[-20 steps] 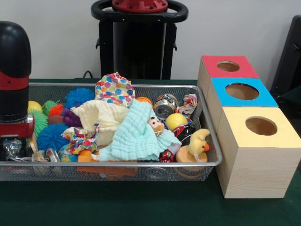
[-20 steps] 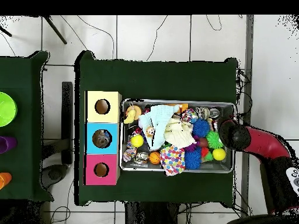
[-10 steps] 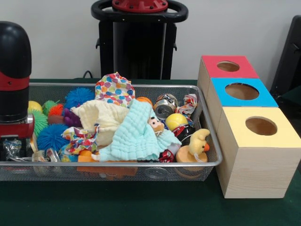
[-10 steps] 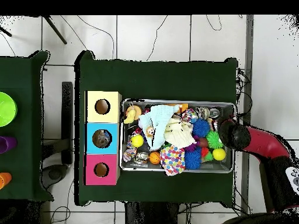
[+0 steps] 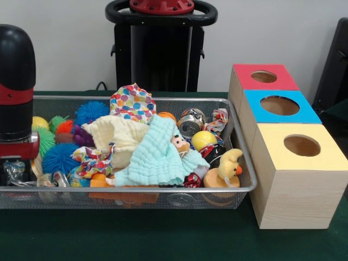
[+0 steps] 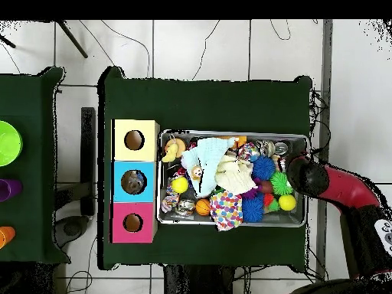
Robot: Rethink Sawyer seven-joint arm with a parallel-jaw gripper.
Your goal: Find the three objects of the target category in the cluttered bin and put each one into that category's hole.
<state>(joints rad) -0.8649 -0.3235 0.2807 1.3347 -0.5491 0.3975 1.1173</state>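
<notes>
A wire mesh bin [image 5: 239, 187] [image 6: 233, 223] is packed with clutter. A mint cloth [image 5: 157, 155], a cream cloth [image 5: 117, 136] and a spotted cloth [image 5: 132, 102] lie over the middle. Blue spiky balls [image 5: 58, 157], green and orange ones [image 5: 64, 126], crushed cans [image 5: 190, 124], a yellow ball [image 5: 203, 139] and a yellow duck toy [image 5: 228, 166] lie around them. My gripper [image 5: 15, 166] [image 6: 300, 170] reaches down into the bin's end farthest from the boxes, beside a crumpled silver can [image 5: 13, 173]. The arm's black and red wrist [image 5: 16, 92] hides its tip.
Three wooden boxes with round holes stand in a row at the bin's other end: red top [image 5: 265, 77] [image 6: 132, 223], blue top [image 5: 280, 106] [image 6: 133, 182], yellow top [image 5: 300, 145] [image 6: 134, 140]. Something lies inside the blue box's hole in the overhead view. Green cloth [image 5: 163, 239] covers the table.
</notes>
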